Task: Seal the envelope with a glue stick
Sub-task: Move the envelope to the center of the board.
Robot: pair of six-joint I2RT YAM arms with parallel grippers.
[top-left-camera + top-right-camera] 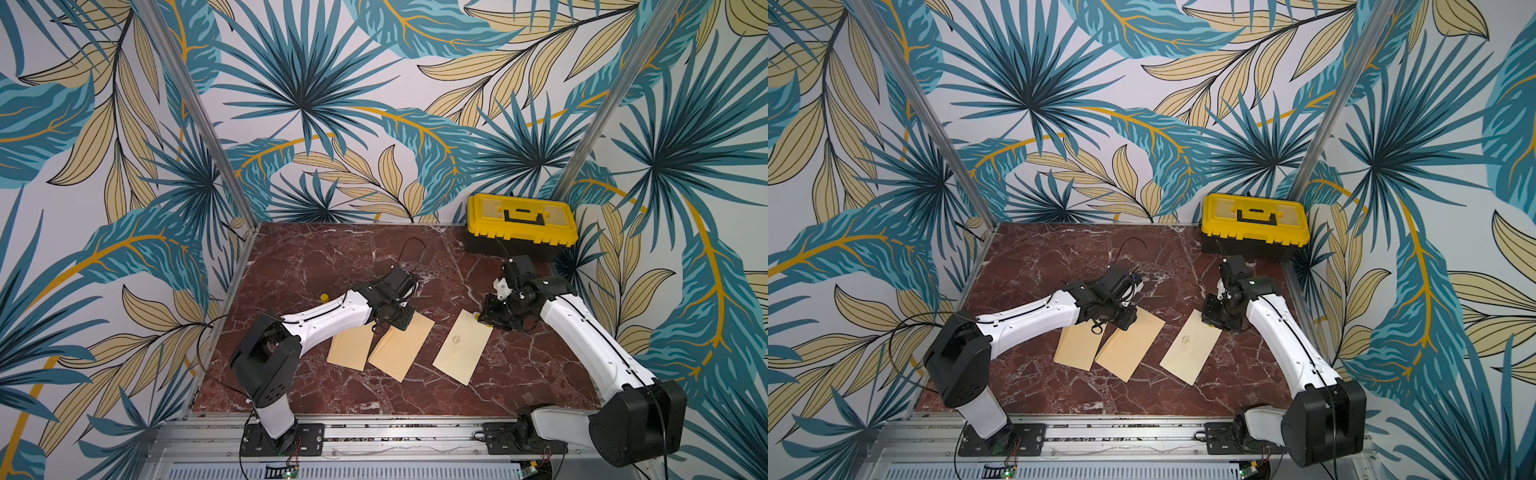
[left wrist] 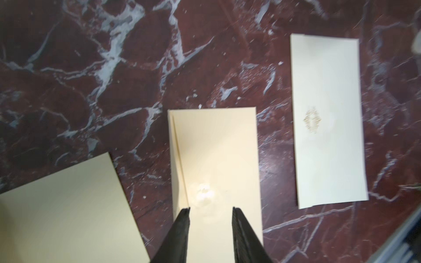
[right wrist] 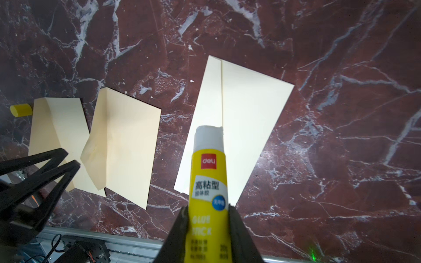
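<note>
Three cream envelopes lie side by side on the marble table. My right gripper (image 3: 208,208) is shut on the yellow glue stick (image 3: 208,173). The stick is uncapped, and its white end hangs over the right envelope (image 3: 250,118), the one with a gold emblem (image 1: 456,340). I cannot tell whether it touches the paper. My left gripper (image 2: 210,208) stands open just above the middle envelope (image 2: 216,148), nothing between its fingers. A glossy patch (image 2: 205,193) shows on that envelope near the fingertips. The left envelope (image 2: 63,209) lies beside it, partly under the left arm in both top views.
The glue stick's yellow cap (image 3: 21,110) lies on the table beyond the left envelope, behind the left arm (image 1: 325,297). A yellow and black toolbox (image 1: 521,220) stands in the back right corner. A metal rail (image 1: 374,432) runs along the front edge.
</note>
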